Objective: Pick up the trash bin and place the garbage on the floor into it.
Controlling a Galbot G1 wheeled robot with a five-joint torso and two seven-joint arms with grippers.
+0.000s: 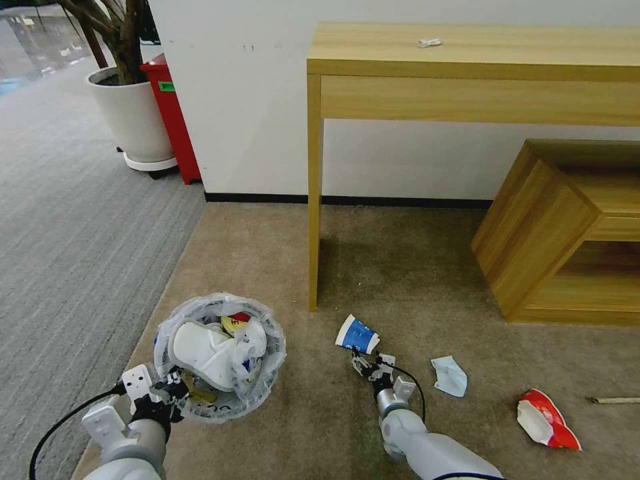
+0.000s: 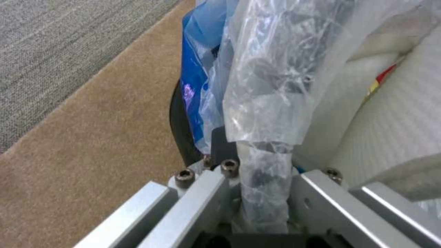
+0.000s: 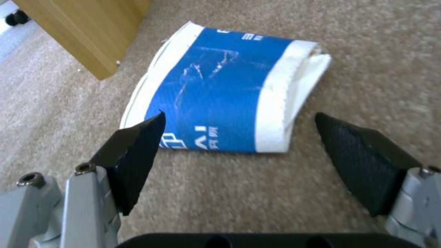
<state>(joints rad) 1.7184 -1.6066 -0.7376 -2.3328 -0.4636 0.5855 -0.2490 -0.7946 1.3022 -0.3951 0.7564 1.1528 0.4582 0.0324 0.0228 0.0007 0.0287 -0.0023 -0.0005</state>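
Note:
The trash bin [image 1: 270, 373], black with a crinkled plastic liner, hangs low over the beige floor [image 1: 300, 427] at the left. White slippers [image 1: 207, 350] and a red and yellow wrapper lie inside it. My left gripper [image 1: 170, 390] is shut on the bin's near rim; the left wrist view shows the liner [image 2: 266, 103] and the black wall [image 2: 181, 131] pinched in that gripper [image 2: 264, 168]. My right gripper [image 1: 363, 363] is open just above the carpet. A flattened blue-white paper cup [image 3: 220, 86] lies right ahead of its fingertips [image 3: 137, 148]; the cup [image 1: 357, 333] rests near the table leg.
More garbage lies to the right: a pale blue mask [image 1: 450, 375], a red wrapper [image 1: 547, 420] and a wooden stick [image 1: 613, 400]. A wooden table [image 1: 467, 60] stands behind the cup, its leg [image 1: 313, 253] close by. A low wooden shelf [image 1: 567, 233] is at right, and a white planter [image 1: 133, 113] and red box [image 1: 173, 113] far left.

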